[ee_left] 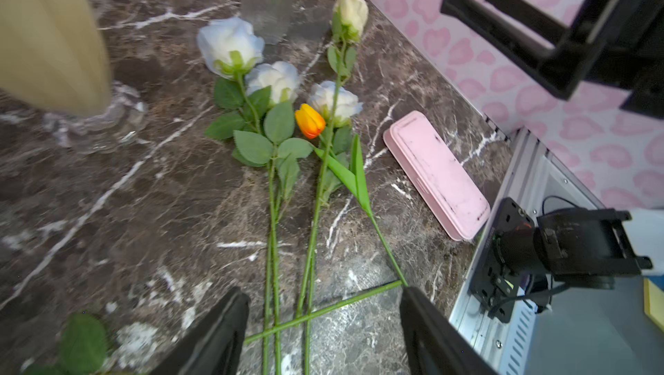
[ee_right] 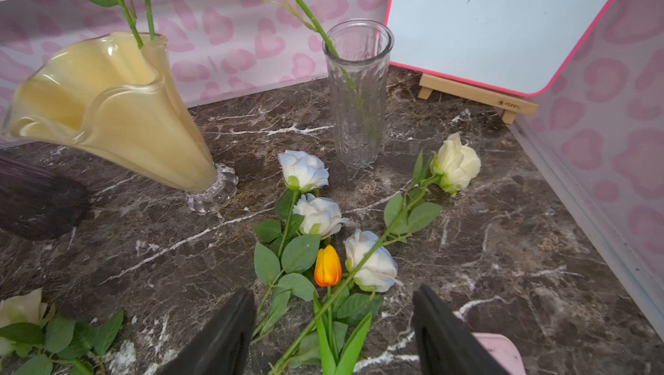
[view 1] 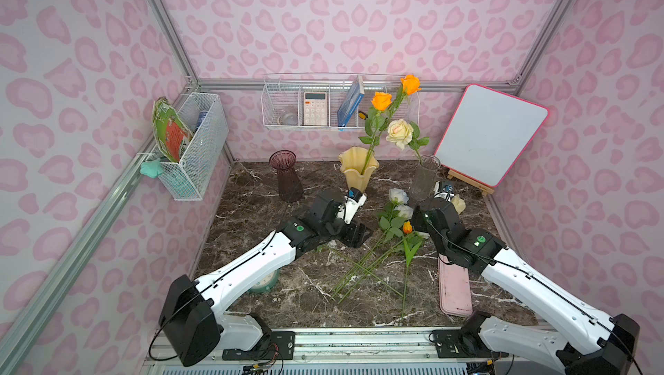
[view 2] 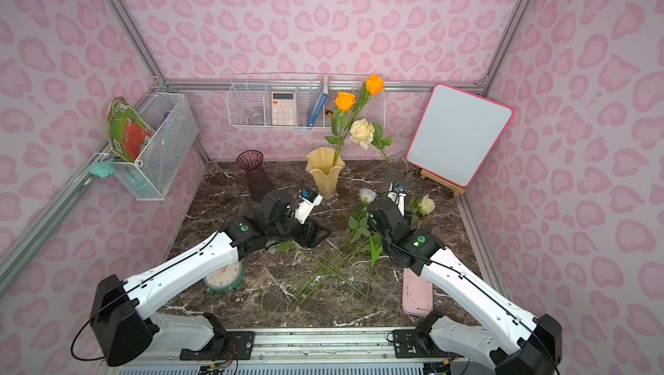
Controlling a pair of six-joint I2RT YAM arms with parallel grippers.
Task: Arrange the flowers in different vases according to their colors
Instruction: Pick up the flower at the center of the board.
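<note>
In both top views the yellow vase point(view 1: 357, 170) holds two orange roses point(view 1: 381, 100). The clear vase point(view 1: 425, 175) holds one cream rose point(view 1: 399, 132), and the purple vase point(view 1: 285, 175) holds nothing. On the marble lie three white roses point(ee_right: 303, 172), an orange tulip bud point(ee_right: 327, 265) and a cream rose point(ee_right: 456, 163); another cream rose point(ee_right: 21, 310) lies near the purple vase. My left gripper point(ee_left: 322, 294) is open over the crossed green stems point(ee_left: 273, 247). My right gripper point(ee_right: 333, 292) is open over the tulip's leaves and the cream rose's stem.
A pink case point(view 1: 454, 288) lies by the right arm and a green clock point(view 1: 266, 281) sits under the left arm. A whiteboard on an easel point(view 1: 490, 132) stands at the back right. White wire baskets point(view 1: 341, 103) hang on the walls.
</note>
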